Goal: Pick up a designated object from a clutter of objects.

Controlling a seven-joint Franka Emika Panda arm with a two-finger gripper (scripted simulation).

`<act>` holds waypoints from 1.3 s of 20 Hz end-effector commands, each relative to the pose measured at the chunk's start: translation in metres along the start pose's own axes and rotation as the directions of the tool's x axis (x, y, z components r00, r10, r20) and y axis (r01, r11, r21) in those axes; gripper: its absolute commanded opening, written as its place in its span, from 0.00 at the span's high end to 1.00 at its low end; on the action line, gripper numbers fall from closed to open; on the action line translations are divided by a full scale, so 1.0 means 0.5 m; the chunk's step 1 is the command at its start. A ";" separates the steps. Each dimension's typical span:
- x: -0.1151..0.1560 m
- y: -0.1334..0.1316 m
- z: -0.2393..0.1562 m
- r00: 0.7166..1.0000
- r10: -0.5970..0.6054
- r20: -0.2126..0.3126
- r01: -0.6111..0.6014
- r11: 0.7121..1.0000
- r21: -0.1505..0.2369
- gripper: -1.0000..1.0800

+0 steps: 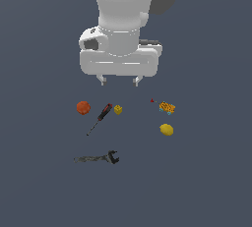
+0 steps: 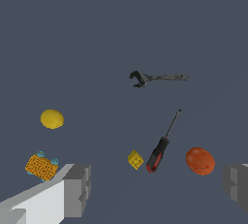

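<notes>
**No readable text in either view**

Neither the exterior view nor the wrist view shows any letters, numbers, brand marks or signs that can be read. The orange-and-blue piece (image 1: pixel 167 107) carries a dotted or grid-like pattern, seen more closely in the wrist view (image 2: pixel 41 166), but it forms no characters. The tiny yellow block (image 2: pixel 135 159) has a few dark specks on one face; they are too small to tell whether they are marks or shading. The white arm housing (image 1: pixel 119 64) is plain, with no label visible.
</notes>
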State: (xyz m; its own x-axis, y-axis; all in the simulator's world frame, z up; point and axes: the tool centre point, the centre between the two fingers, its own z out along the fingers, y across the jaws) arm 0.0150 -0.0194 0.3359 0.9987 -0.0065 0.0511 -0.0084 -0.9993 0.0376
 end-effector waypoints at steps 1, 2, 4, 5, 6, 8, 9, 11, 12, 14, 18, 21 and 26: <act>0.000 0.000 0.000 1.000 0.000 0.000 0.000 1.000 0.000 0.04; 0.000 -0.001 0.000 1.000 0.000 0.000 0.000 1.000 0.000 0.04; 0.001 -0.007 -0.006 1.000 0.000 -0.004 0.000 1.000 0.001 0.04; 0.002 -0.013 -0.011 1.000 0.000 -0.007 0.000 1.000 0.002 0.04; 0.003 -0.020 -0.017 1.000 0.001 -0.011 -0.001 1.000 0.004 0.04; 0.004 -0.030 -0.030 1.000 0.002 -0.018 -0.002 1.000 0.006 0.04; 0.004 -0.033 -0.034 1.000 0.003 -0.020 -0.003 1.000 0.007 0.04; 0.003 -0.035 -0.038 1.000 0.003 -0.021 -0.003 1.000 0.007 0.04; 0.003 -0.034 -0.038 1.000 0.003 -0.021 -0.003 1.000 0.007 0.04; 0.004 -0.035 -0.033 1.000 0.002 -0.020 -0.002 1.000 0.007 0.04; 0.012 -0.052 -0.011 1.000 -0.010 -0.017 0.010 1.000 0.005 0.04; 0.022 -0.074 0.018 1.000 -0.026 -0.014 0.026 1.000 0.004 0.04; 0.039 -0.130 0.090 0.998 -0.066 -0.005 0.066 0.998 0.002 0.04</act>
State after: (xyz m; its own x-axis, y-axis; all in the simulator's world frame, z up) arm 0.0346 0.0346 0.3019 0.9973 0.0460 0.0576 0.0438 -0.9983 0.0377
